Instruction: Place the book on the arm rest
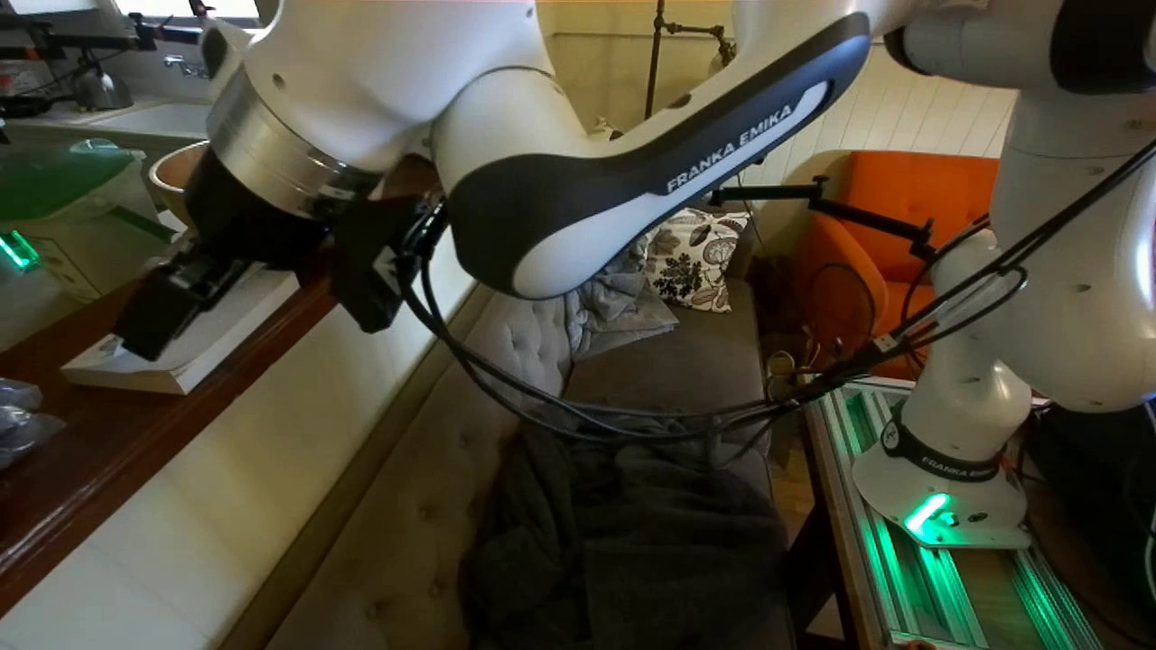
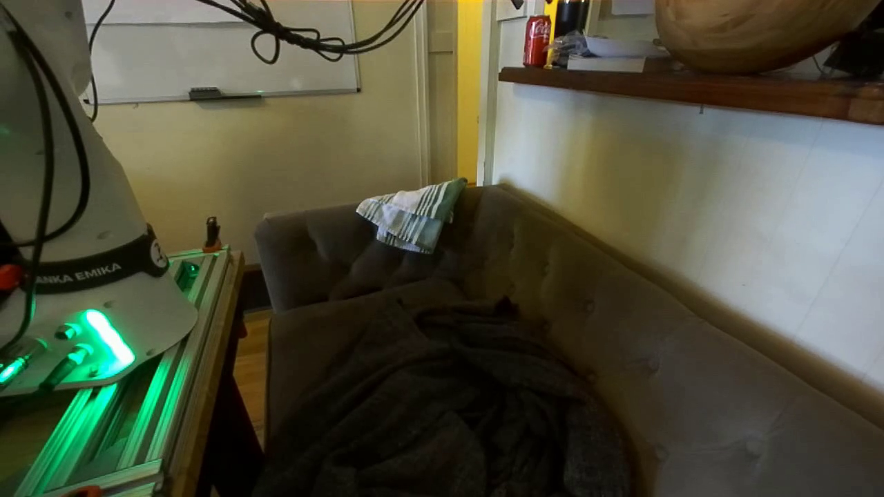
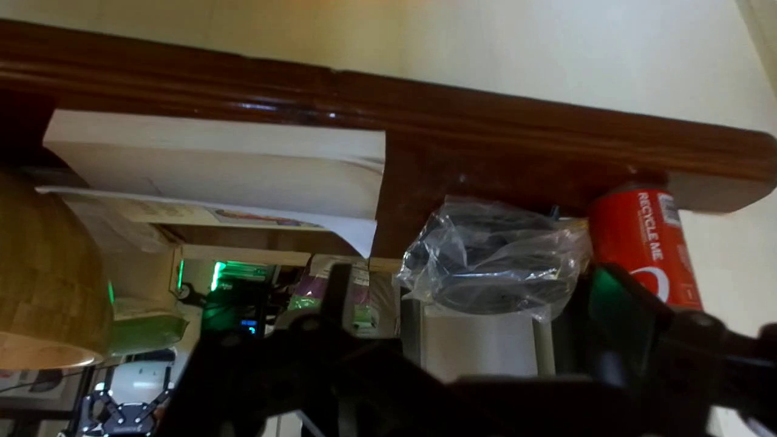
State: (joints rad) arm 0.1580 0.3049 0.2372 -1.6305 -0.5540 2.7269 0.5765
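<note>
Paperback book point(image 3: 224, 162) lies on the wooden surface point(image 3: 437, 124) at wrist-view ten o'clock from the wide-spread end effector point(image 3: 473, 285), so grasping and placing on the sofa arm rest point(image 2: 307, 238) seem undone.

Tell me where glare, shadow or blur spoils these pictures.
Wrist view: the gripper is dark and soft-edged, while glare flecks the wooden ledge and clear plastic bag. Both exterior views: the green base light burns out nearly white, tinting the metal rails. An exterior view: the window is blown out. An exterior view: folds of the dark blanket sink into shadow.
</note>
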